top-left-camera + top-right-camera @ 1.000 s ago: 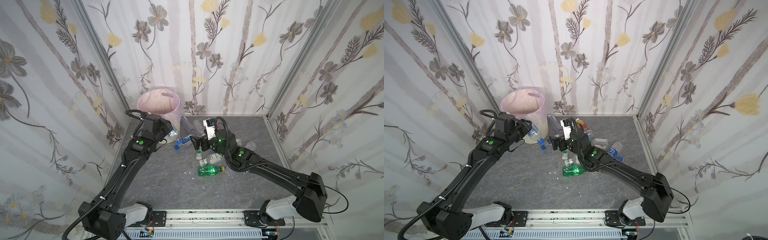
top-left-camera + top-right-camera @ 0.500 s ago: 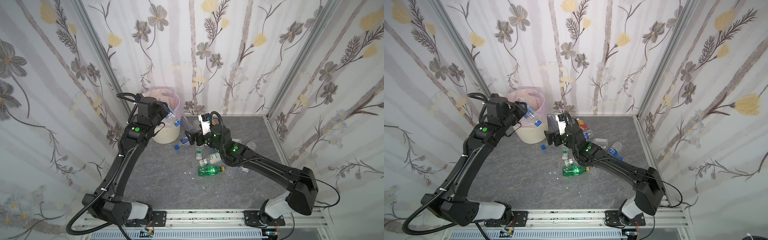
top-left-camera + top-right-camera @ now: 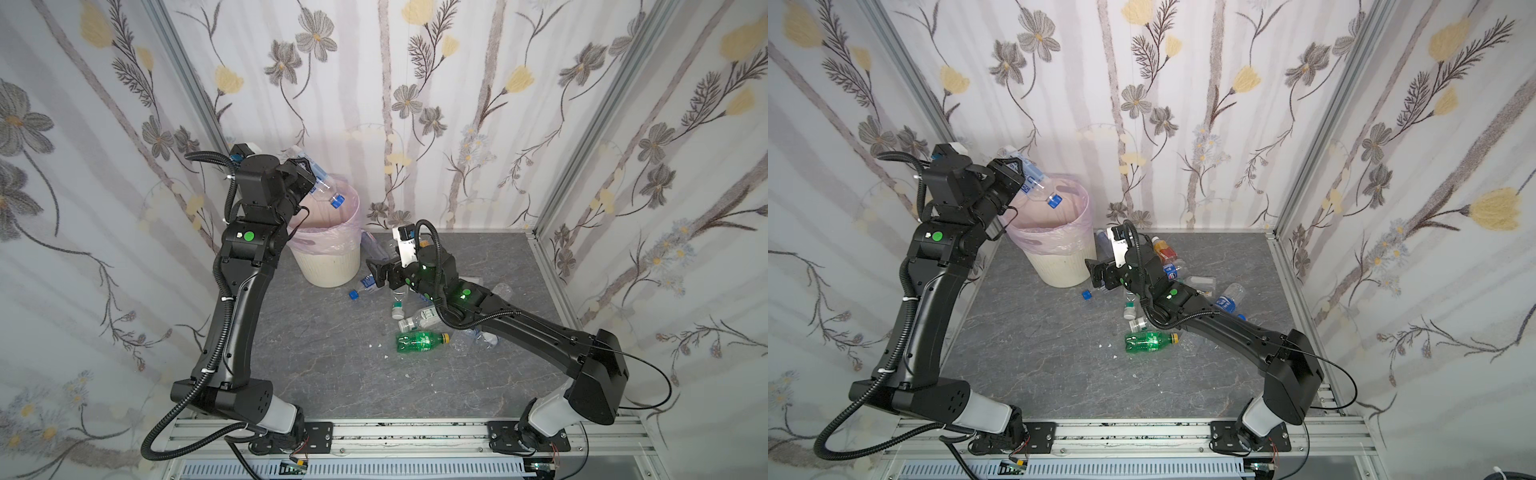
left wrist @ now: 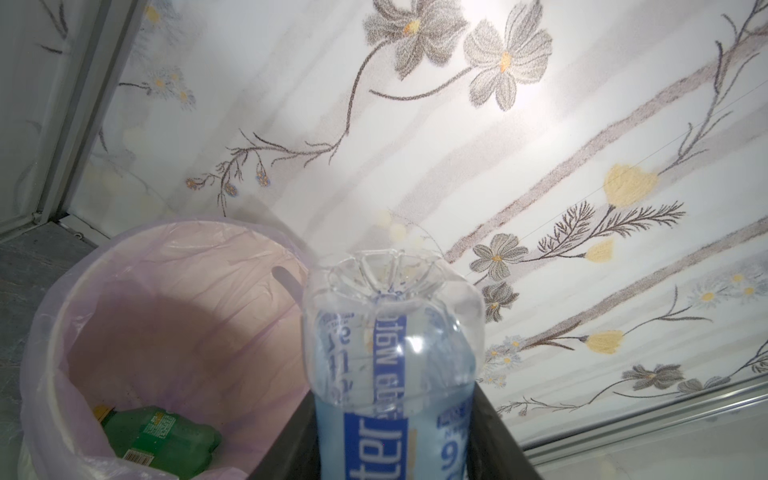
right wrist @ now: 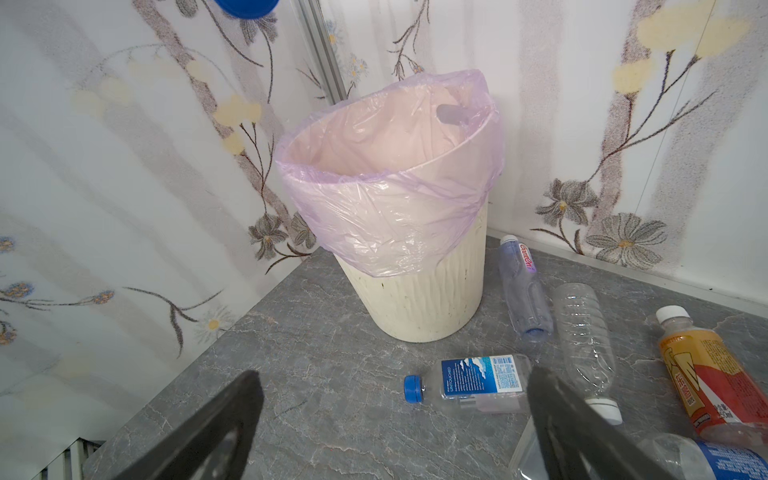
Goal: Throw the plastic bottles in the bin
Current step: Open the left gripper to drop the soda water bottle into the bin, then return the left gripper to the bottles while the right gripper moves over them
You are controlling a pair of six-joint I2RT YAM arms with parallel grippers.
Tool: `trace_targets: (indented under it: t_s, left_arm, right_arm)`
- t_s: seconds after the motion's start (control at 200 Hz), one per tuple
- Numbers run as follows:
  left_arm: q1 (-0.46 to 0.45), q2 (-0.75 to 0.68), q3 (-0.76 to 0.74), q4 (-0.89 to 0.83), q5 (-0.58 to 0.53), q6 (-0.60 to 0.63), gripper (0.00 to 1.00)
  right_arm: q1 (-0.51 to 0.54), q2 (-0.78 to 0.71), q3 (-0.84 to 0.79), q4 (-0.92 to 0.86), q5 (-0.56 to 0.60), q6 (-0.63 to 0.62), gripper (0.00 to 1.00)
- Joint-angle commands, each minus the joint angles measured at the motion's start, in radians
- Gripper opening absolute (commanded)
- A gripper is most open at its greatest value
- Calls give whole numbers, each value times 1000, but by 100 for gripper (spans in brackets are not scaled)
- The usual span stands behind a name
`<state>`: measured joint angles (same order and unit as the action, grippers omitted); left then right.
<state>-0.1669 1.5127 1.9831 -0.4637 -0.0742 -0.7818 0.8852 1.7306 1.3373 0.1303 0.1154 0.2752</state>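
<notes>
Bottle in grip: my left hand (image 3: 306,179) was clamped around the blue label of a clear bottle (image 3: 323,190), high above the bin (image 3: 328,270) on the side nearest the wall corner. The bottle slanted downward, its blue cap (image 3: 336,201) lower than its base and pointing toward the bin's open mouth, well above the rim. The pink liner (image 5: 386,216) was folded over that rim all round. Deep inside the bin lay a green bottle (image 4: 162,432), with plenty of room left around it.

My right hand (image 3: 376,270) hung low, near the foot of the bin, its fingers spread wide and holding nothing. Between the fingers in the right wrist view, a blue-capped bottle (image 5: 478,380) lay on its side on the counter (image 3: 332,365), near the bin's base but apart from it. Two more clear bottles (image 5: 525,291) lay just beside the bin's base toward the back wall, and an orange bottle (image 5: 706,374) lay beyond them. Another green one (image 3: 419,340) lay well apart from the bin. In front of the bin a wide stretch of counter lay open.
</notes>
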Motion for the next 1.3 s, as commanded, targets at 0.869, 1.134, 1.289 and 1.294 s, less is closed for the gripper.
trace_targets:
  t_s: [0.869,1.134,1.289,1.294]
  left_arm:
    - [-53,-25,-169,16,138,52,100]
    - [-199,-99,-346,16,77,102,100]
    - [-242,-124,-425,17,62,113,100]
    - [-243,-125,-428,17,62,113,100]
  right_arm:
    - [-5,-46,-70,-8,34,50,100]
    - [-40,-117,-180,-31,75,96,100]
    - [-96,-168,-247,-45,80,130,100]
    - [-98,-170,-248,-46,80,130,100]
